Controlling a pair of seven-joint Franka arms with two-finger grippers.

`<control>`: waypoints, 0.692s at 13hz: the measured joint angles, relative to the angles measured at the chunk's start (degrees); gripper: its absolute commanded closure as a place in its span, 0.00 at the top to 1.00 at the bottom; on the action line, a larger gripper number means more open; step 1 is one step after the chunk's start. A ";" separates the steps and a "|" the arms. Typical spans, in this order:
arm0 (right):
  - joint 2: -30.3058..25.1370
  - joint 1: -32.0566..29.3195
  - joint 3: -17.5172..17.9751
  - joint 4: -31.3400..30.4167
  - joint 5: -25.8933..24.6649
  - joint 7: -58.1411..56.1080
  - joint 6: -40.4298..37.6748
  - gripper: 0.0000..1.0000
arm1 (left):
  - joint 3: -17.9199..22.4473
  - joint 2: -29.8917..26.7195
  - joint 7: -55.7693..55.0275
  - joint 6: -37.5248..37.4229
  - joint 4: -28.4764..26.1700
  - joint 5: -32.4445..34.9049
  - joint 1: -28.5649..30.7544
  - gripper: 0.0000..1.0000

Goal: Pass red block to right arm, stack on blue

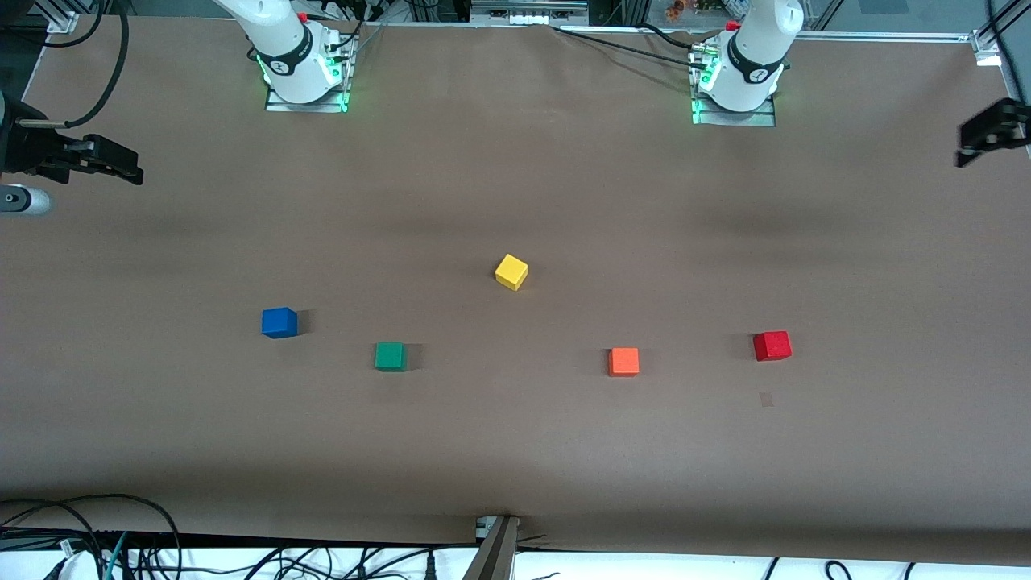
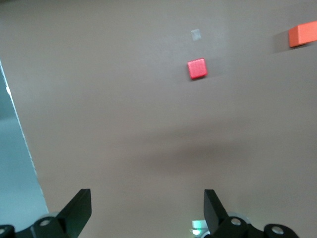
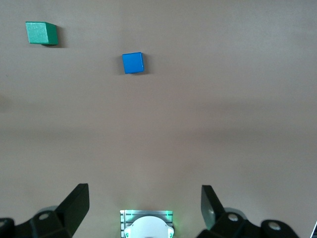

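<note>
1. red block (image 1: 772, 345) sits on the brown table (image 1: 515, 451) at lower right of the front frame, toward the left arm's end, nothing touching it. in the left wrist pic it shows again (image 2: 197, 68) in the upper middle.
2. going across the front frame from its left edge: right gripper (image 1: 121, 165) at far upper left, up in the air over the table's edge at the right arm's end, jaws spread wide, nothing betw. them. right wrist pic shows both fingers (image 3: 74, 203) well apart w/ bare table between.
3. blue cube (image 1: 279, 322) next, left of centre, toward the right arm's end; also in right wrist pic (image 3: 132, 63).
4. green cube (image 1: 390, 356) near the blue one, a bit nearer the front cam, apart from it; seen in right wrist pic too (image 3: 41, 33).
5. yellow cube (image 1: 511, 271) about mid frame, farther from the front cam than the other cubes, turned at an angle.
6. orange cube (image 1: 623, 361) right of centre, betw. green and red, well apart from both; clipped at the edge of the left wrist pic (image 2: 303, 34).
7. left gripper (image 1: 992, 133) at far upper right of the front frame, over the table's edge at the left arm's end, claw wide, holding nothing; fingers (image 2: 79, 208) far apart in its wrist pic.
8. right arm waits off at its end, left arm is moving at the other; all 5 cubes lie separate, none stacked.
</note>
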 measured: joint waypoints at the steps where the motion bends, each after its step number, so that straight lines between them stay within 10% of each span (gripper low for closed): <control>1: 0.00 0.00 0.00 0.00 0.00 0.00 0.01 1.00 | 0.02 0.40 2.74 0.74 -0.05 0.00 1.54 1.00; 9: 0.01 -0.68 -0.17 0.00 0.00 0.00 0.01 1.00 | 0.10 8.08 27.18 7.27 -0.34 -9.71 16.26 1.00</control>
